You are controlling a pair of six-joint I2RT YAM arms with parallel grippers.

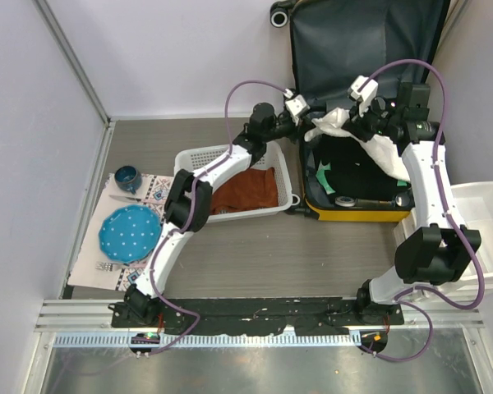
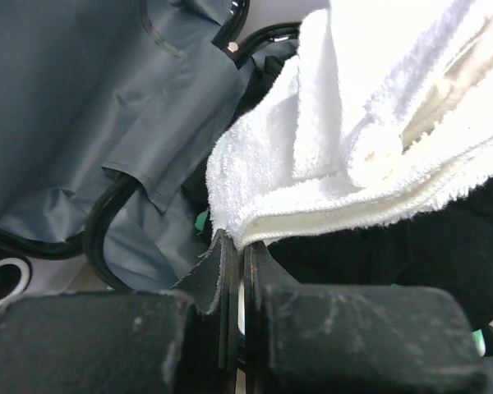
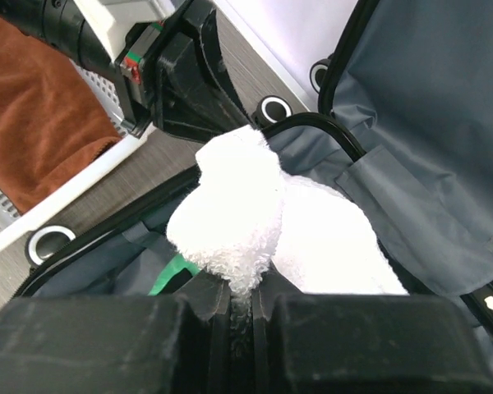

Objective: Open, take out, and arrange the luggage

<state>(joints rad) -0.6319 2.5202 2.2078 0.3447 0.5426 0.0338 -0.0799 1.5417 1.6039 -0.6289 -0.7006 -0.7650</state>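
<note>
Entry: the left arm (image 1: 168, 246) and right arm (image 1: 431, 189) are built of white links joined by black joint housings. A purple cable (image 1: 232, 94) is routed along each. The left gripper (image 2: 240, 246) and right gripper (image 3: 240, 291) are moulded in matte black, scuffed with pale scratches.

one suitcase (image 1: 353, 215), one white towel (image 1: 333, 123), one basket (image 1: 199, 156), one plate (image 1: 129, 232), one cup (image 1: 126, 177).

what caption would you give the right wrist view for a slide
Right gripper and left gripper both pinch a white towel over the open luggage
</note>
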